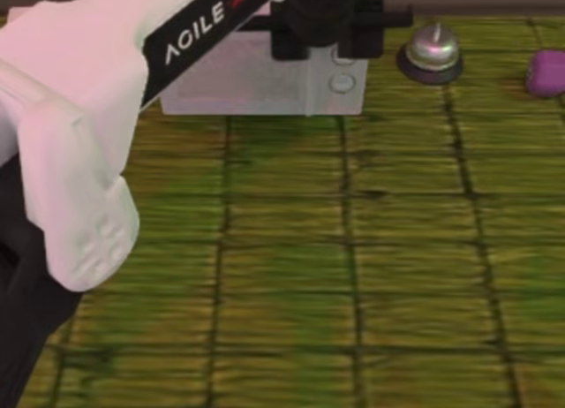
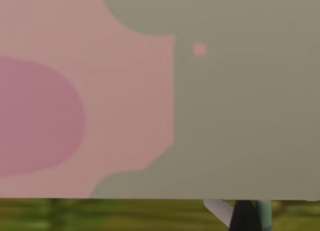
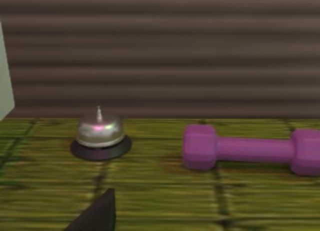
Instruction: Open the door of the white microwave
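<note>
The white microwave (image 1: 265, 81) stands at the table's far edge, left of centre, partly hidden under my left arm. Its door (image 1: 243, 83), with the grey speckled window, looks flush with the front. Two round knobs (image 1: 342, 71) sit on the strip to the door's right. My left gripper (image 1: 340, 26) is a black shape over the microwave's top right, above the knobs. The left wrist view is filled by a grey and pink surface (image 2: 235, 116) very close up. My right arm is outside the top view; only one dark fingertip (image 3: 99, 216) shows in its wrist view.
A silver call bell (image 1: 430, 50) on a dark base stands just right of the microwave, bell (image 3: 100, 133). A purple dumbbell (image 3: 250, 150) lies further right, dumbbell (image 1: 547, 72). The table is a green bamboo mat (image 1: 353, 249). A brown slatted wall (image 3: 160, 51) stands behind.
</note>
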Tool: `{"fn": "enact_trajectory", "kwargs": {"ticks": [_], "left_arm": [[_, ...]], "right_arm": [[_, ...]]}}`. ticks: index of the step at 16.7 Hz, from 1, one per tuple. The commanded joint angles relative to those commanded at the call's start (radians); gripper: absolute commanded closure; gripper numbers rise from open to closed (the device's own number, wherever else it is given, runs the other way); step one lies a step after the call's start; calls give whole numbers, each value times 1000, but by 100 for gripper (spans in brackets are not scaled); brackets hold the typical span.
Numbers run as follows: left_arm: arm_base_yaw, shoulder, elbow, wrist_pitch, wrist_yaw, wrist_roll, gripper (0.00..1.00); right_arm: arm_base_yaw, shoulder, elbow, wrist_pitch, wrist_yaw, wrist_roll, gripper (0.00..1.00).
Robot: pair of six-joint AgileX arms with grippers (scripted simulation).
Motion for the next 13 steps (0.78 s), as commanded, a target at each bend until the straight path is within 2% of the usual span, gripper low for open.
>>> {"fn": "enact_trajectory", "kwargs": {"ticks": [6, 13], "left_arm": [[-29, -40, -54, 6, 6, -2, 100], [-33, -146, -256, 101, -15, -31, 100]], "right_arm": [[0, 0, 0, 0, 0, 0, 0], [0, 0, 0, 0, 0, 0, 0]]}}
